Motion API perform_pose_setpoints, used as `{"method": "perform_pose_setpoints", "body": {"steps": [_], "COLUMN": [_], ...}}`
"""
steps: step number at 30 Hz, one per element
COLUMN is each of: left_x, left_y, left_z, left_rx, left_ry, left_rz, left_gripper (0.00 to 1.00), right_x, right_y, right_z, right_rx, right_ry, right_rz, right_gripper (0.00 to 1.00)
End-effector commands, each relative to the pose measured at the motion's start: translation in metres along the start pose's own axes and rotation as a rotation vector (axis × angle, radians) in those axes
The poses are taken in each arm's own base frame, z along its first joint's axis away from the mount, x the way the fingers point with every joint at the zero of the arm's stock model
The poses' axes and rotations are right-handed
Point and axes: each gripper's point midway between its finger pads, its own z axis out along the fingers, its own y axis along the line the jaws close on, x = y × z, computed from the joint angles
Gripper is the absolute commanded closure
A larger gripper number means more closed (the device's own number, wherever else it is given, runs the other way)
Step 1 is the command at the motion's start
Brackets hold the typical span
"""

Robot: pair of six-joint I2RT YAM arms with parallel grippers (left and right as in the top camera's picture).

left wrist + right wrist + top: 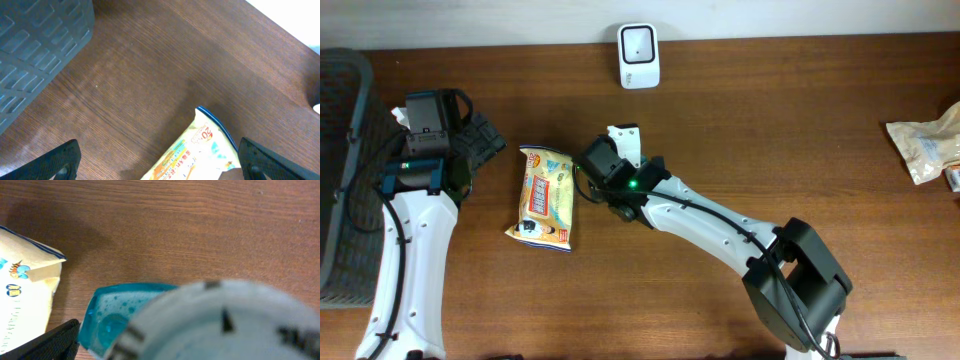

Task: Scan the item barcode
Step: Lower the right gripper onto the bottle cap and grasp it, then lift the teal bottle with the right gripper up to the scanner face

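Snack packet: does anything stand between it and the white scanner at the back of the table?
Nothing visible lies on the table between the snack packet and the scanner. Only the open right gripper and a teal object under it are beside the packet's right edge, close to that path.

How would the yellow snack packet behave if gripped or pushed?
The yellow snack packet looks like a flat film pouch: probably light, and floppy if lifted by an edge. Flat on the table, it would likely slide, not roll.

Open wood lies between the snack packet [547, 197] and the scanner [638, 55]. The grey basket [345, 70] blocks the left edge, and the right arm [710, 225] crowds the packet's right side.
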Motion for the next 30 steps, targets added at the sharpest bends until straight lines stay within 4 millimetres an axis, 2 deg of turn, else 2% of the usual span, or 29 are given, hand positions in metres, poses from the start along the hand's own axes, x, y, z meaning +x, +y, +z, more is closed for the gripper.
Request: {"method": "perform_pose_setpoints", "body": {"steps": [1, 6, 9, 14, 21, 25, 30], "left_x": [0.000, 0.000, 0.000, 0.000, 0.000, 0.001, 0.002], "left_y": [-0.001, -0.001, -0.001, -0.001, 0.000, 0.000, 0.000], "left_z": [0.003, 0.003, 0.003, 0.003, 0.003, 0.003, 0.003], "left_rx": [0.001, 0.001, 0.001, 0.001, 0.001, -0.001, -0.003], "left_ry": [0.009, 0.009, 0.008, 0.009, 0.010, 0.012, 0.016], "left_rz": [0.012, 0.012, 0.012, 0.012, 0.012, 0.012, 0.013], "left_gripper": [0.01, 0.01, 0.01, 0.01, 0.01, 0.01, 0.01], "right_x": [0.000, -0.007, -0.012, -0.010, -0.012, -0.014, -0.026], "right_y": [-0.009, -0.011, -0.008, -0.003, -0.001, -0.002, 0.000], "right_z": [0.009, 0.011, 0.011, 0.011, 0.011, 0.011, 0.006], "right_rx": [0.022, 0.019, 0.005, -0.023, -0.030, -0.022, -0.022], "right_ry": [0.006, -0.011, -0.030, -0.018, -0.025, -0.035, -0.064], "right_rz": [-0.052, -0.036, -0.041, -0.038, -0.032, -0.033, -0.022], "right_gripper": [0.01, 0.00, 0.05, 0.06, 0.28, 0.31, 0.30]}}
